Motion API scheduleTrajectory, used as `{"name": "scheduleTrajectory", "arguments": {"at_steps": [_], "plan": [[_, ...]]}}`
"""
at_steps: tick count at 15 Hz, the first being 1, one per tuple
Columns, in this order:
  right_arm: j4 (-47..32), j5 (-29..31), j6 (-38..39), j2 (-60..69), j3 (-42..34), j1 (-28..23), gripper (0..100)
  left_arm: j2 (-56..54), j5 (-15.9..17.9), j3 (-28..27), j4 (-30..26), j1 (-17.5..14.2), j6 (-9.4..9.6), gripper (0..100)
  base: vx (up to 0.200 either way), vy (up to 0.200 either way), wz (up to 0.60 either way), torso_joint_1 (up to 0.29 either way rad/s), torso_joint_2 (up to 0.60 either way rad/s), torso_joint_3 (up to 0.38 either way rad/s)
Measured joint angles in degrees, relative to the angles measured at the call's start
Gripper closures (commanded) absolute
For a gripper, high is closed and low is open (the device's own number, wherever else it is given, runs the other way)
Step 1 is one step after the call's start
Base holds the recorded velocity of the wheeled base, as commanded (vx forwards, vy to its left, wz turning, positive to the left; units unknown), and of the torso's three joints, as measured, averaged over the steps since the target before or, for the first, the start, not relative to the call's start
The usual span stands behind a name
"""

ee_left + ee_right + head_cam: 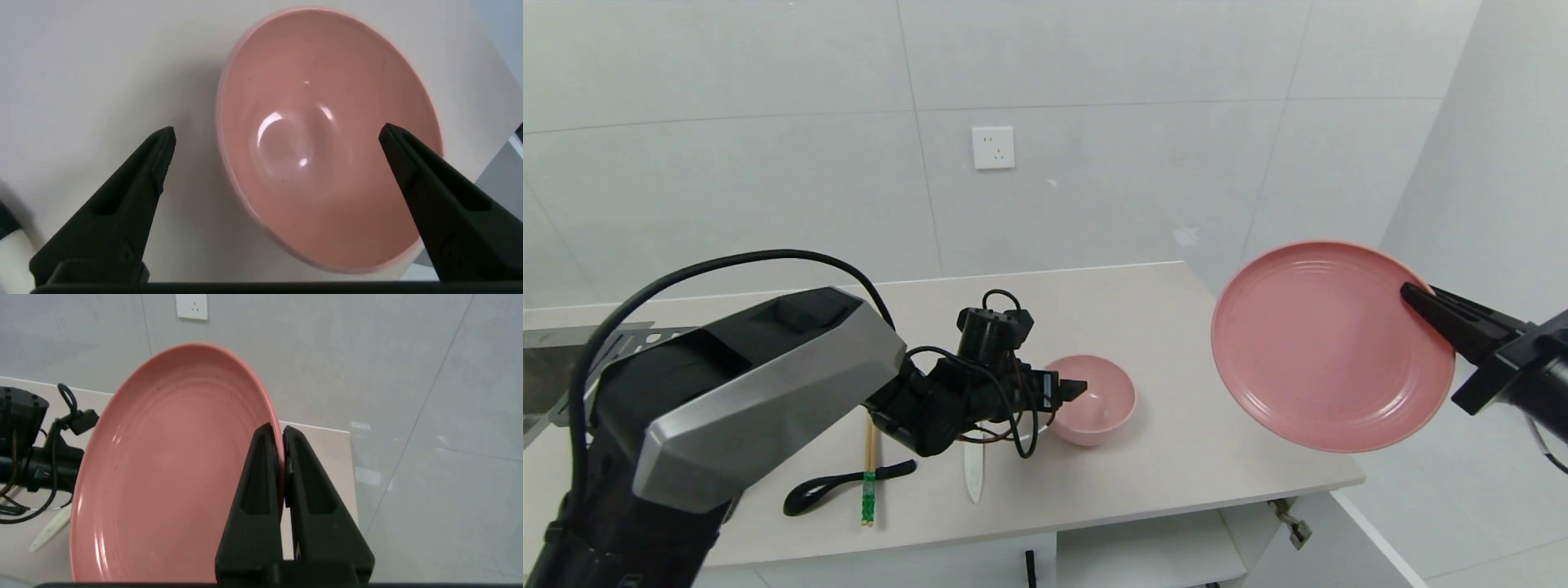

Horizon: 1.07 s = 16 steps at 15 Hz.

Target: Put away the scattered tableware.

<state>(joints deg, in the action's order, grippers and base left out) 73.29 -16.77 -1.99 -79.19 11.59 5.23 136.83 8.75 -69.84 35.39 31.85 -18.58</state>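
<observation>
From the left wrist view, the left gripper (278,132) is spread wide over a pink bowl (327,147). The right gripper (282,437) pinches the rim of a pink plate (163,474). The head view places the plate aloft beyond the table (1176,457), with a spoon (833,486) and chopsticks (870,482) lying on it.

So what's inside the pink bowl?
Nothing: the pink bowl looks empty, just shiny spots of light on its bottom. The left gripper hides a small bit of its side with one finger.
</observation>
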Motion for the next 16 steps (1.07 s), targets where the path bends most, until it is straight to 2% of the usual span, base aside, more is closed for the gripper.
{"name": "scheduleTrajectory", "arguments": {"at_steps": [8, 14, 15, 16], "plan": [[0.0, 0.0, 0.0, -0.1, 0.1, -0.1, 100, 2.7, -0.5, -1.8, -0.5, 0.8, 0.02, 0, 0.0, 0.0, 0.0, 0.0, 0.0, 0.0], [0.0, 0.0, 0.1, 0.0, 0.1, -0.1, 100, 3.4, -1.8, -3.3, -4.1, 0.9, 0.05, 0, 0.0, 0.0, 0.0, 0.0, 0.0, 0.0], [0.0, 0.0, 0.1, 0.0, 0.1, -0.1, 100, 3.5, -1.8, -3.4, -4.5, 0.9, 0.06, 100, 0.0, 0.0, 0.0, 0.0, 0.0, 0.0], [0.0, 0.0, 0.1, 0.0, 0.1, -0.1, 100, 3.5, -1.8, -3.6, -5.0, 1.1, 0.05, 100, 0.0, 0.0, 0.0, 0.0, 0.0, 0.0]]}}
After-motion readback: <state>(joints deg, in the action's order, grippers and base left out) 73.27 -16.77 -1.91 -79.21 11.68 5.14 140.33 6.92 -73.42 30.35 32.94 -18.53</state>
